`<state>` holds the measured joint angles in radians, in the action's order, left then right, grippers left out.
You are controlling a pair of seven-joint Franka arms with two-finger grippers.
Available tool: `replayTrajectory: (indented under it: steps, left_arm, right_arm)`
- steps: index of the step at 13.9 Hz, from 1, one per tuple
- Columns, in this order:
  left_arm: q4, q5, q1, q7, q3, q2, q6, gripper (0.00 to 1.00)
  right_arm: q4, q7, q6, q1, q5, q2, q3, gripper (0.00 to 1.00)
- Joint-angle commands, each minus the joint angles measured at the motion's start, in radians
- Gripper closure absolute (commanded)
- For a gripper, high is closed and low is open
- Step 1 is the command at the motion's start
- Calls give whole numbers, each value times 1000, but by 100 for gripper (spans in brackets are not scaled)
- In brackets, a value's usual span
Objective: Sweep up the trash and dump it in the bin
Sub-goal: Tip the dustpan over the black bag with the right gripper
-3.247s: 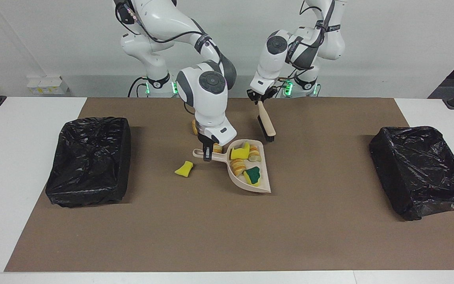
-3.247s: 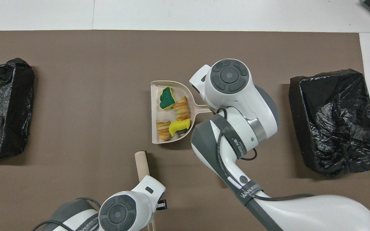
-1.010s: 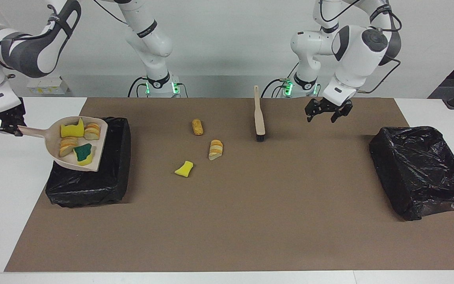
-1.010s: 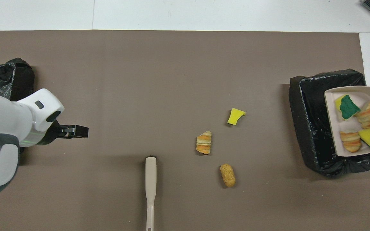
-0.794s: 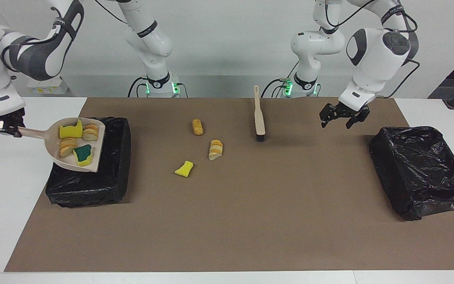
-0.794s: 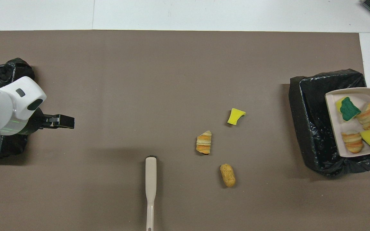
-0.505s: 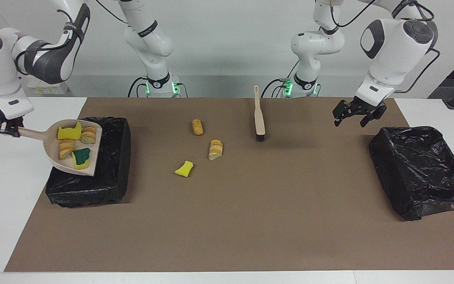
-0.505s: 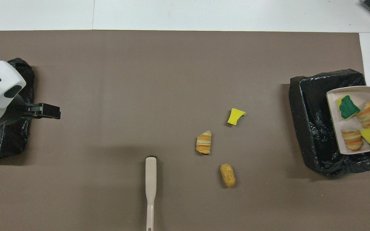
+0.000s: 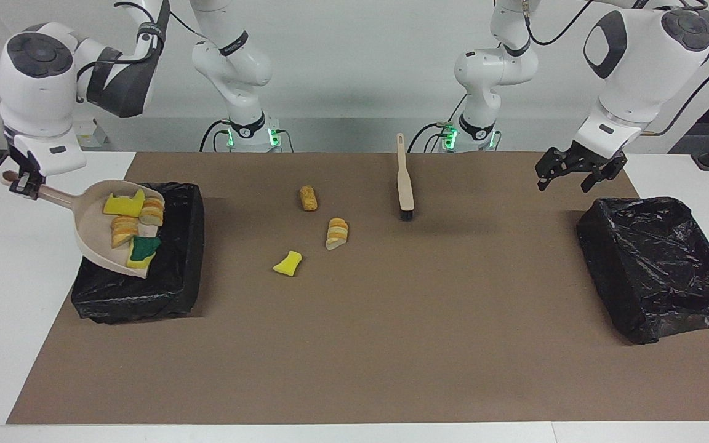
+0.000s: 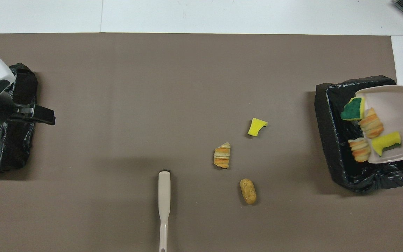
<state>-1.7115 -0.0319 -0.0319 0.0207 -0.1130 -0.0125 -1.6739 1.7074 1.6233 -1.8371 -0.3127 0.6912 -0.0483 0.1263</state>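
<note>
My right gripper point(image 9: 22, 183) is shut on the handle of the beige dustpan point(image 9: 95, 237), which tilts lip-down over the black-lined bin point(image 9: 179, 271) at the right arm's end. Several pieces of trash, yellow and green sponge bits point(image 9: 142, 249) and bread lumps point(image 9: 124, 229), lie at the pan's lip point(image 10: 360, 148); the bin point(image 10: 331, 115) is below them. On the mat lie a yellow sponge bit point(image 9: 287, 263), a croissant-like lump point(image 9: 336, 233) and a bread lump point(image 9: 309, 198). My left gripper point(image 9: 568, 181) hangs open and empty over the mat.
A beige brush point(image 9: 404, 178) lies on the brown mat near the robots, bristles pointing away from them. A second black-lined bin point(image 9: 656, 264) stands at the left arm's end, just below and beside the left gripper point(image 10: 47, 118).
My right gripper has raised the handle and tipped the dustpan, so the trash has slid to its lip over the bin. The left gripper has drifted toward the left arm's end of the table.
</note>
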Motion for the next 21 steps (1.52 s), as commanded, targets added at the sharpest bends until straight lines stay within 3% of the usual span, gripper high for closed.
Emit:
replayTrajectory:
  steps: [1, 8, 11, 14, 17, 21]
  left_arm:
    - [-42, 14, -11, 28, 4, -32, -20, 0]
    - [-30, 12, -29, 18, 7, -24, -18, 0]
    - [-30, 12, -28, 18, 7, -24, -18, 0]
    - [-30, 12, -29, 18, 7, -24, -18, 0]
    - [-30, 12, -29, 18, 7, -24, -18, 0]
    - [-30, 12, -29, 18, 7, -24, -18, 0]
  right_arm:
    - [29, -57, 18, 21, 97, 25, 1, 100]
    - [15, -51, 29, 46, 166, 31, 9, 100]
    - [-35, -57, 30, 47, 143, 18, 10, 100]
    - [-83, -88, 29, 47, 23, -7, 10, 100]
    - [-86, -319, 26, 58, -148, -12, 12, 100]
    - [-100, -710, 38, 197, -303, -21, 12, 100]
